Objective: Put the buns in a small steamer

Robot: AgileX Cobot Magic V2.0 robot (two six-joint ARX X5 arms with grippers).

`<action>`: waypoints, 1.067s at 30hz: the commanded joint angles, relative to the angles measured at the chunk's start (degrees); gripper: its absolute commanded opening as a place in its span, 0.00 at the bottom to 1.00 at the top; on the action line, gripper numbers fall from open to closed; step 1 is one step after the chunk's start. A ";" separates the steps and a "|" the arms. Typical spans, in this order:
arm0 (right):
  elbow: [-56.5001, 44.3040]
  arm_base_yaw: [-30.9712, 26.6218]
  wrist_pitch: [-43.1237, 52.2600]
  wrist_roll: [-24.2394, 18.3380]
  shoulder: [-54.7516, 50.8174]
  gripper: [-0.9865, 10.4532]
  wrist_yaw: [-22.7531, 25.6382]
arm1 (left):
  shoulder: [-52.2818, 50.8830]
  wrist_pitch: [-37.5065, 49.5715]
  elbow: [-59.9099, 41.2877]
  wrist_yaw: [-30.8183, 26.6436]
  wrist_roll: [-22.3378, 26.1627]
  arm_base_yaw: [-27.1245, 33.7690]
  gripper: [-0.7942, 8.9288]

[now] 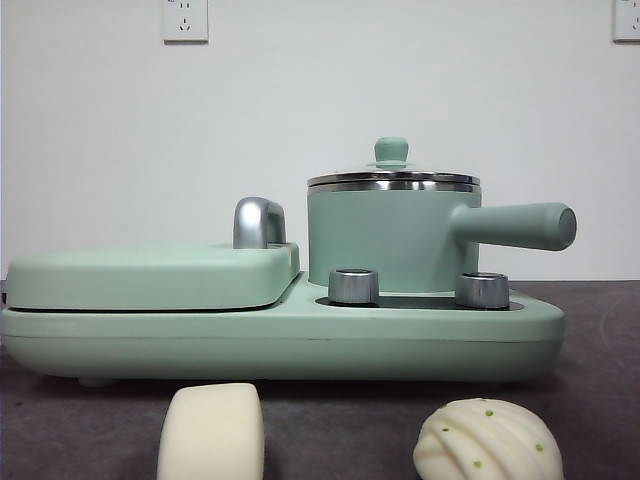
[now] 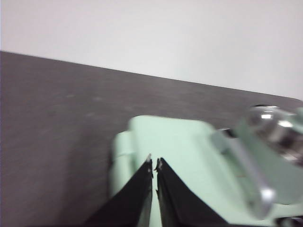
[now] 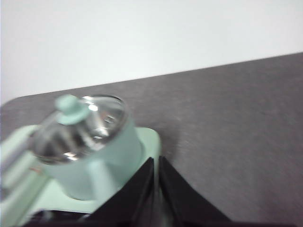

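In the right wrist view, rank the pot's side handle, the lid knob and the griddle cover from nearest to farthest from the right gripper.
From the right gripper:
1. Side handle, just beside the jaws.
2. Lid knob, atop the small steamer.
3. Griddle cover, beyond the pot at the picture's edge.

Both buns are cut off below: the smooth bun (image 1: 211,432) and the ridged bun (image 1: 487,440). Both wrist views are blurred (the steamer (image 3: 90,144) smears).

You find no legible text, brand, number or sign in any view. The steamer (image 1: 390,235), the two steel knobs (image 1: 353,286) and the wall sockets (image 1: 185,20) carry no readable markings.
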 commanded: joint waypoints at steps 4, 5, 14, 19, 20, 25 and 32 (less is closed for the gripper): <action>11.30 0.17 -5.57 -4.46 7.61 0.10 -9.99 | 11.30 -2.58 12.33 7.37 0.26 -1.92 0.10; 13.20 0.17 -7.06 -5.11 9.07 0.10 -11.50 | 13.14 -3.28 14.23 8.74 0.44 -2.29 0.10; 24.15 0.17 -14.23 -10.82 18.53 0.10 -23.89 | 24.17 -8.00 25.42 19.34 4.76 -6.10 0.10; 24.61 0.17 -14.34 -10.82 19.56 0.10 -25.59 | 26.40 -8.59 26.93 22.99 8.00 -8.15 0.10; 24.61 0.17 -14.34 -10.82 19.56 0.10 -25.59 | 26.56 -8.81 26.93 23.30 8.26 -8.52 0.10; 24.61 0.17 -14.34 -10.82 19.56 0.10 -24.96 | 26.60 -9.81 26.91 23.30 9.14 -9.20 0.11; 24.61 0.17 -14.32 -10.75 19.58 0.49 -23.43 | 26.67 -9.62 26.91 23.15 9.33 -9.20 0.45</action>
